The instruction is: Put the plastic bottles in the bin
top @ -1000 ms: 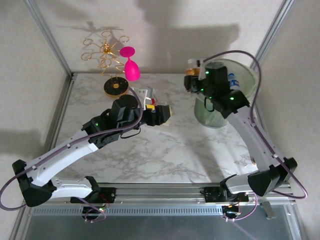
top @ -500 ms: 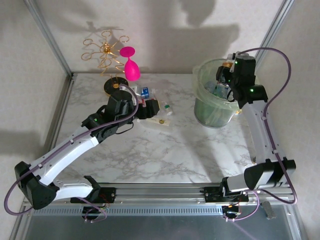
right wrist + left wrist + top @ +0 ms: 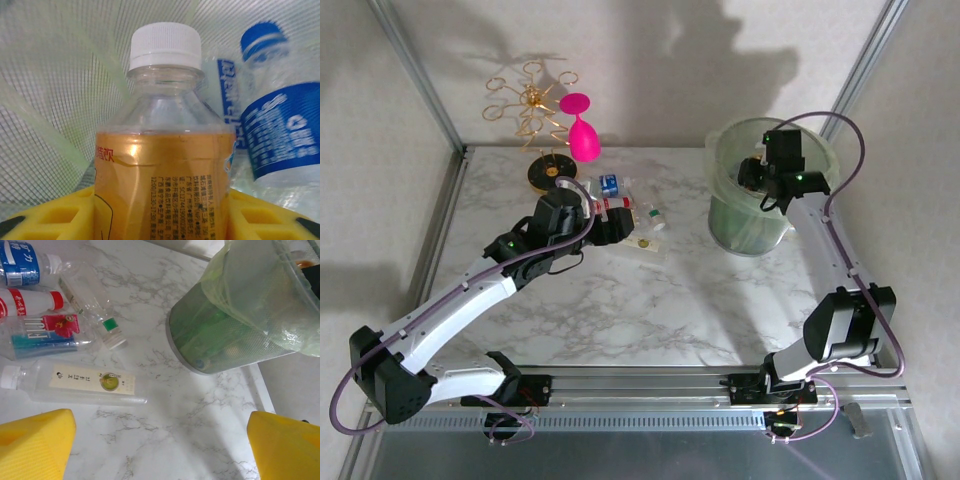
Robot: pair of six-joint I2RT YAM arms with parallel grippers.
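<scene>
Your right gripper (image 3: 160, 220) is clamped on a white-capped orange bottle (image 3: 165, 150), down inside the bin (image 3: 752, 236) at the upper right of the top view (a blue-capped bottle (image 3: 280, 125) sits just beside it). Your left gripper (image 3: 160, 450) hangs with fingers wide apart, empty, near loose bottles (image 3: 80, 383) clustered at the upper left of its wrist view.

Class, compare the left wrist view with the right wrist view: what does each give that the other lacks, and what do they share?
Left wrist: a cream-labelled bottle and four more lying on the marble table. Right wrist: a white-capped bottle gripped between yellow fingers, a blue-capped bottle beside it. Shared: the bin, its outside in the left wrist view, its mesh wall from inside in the right.
</scene>
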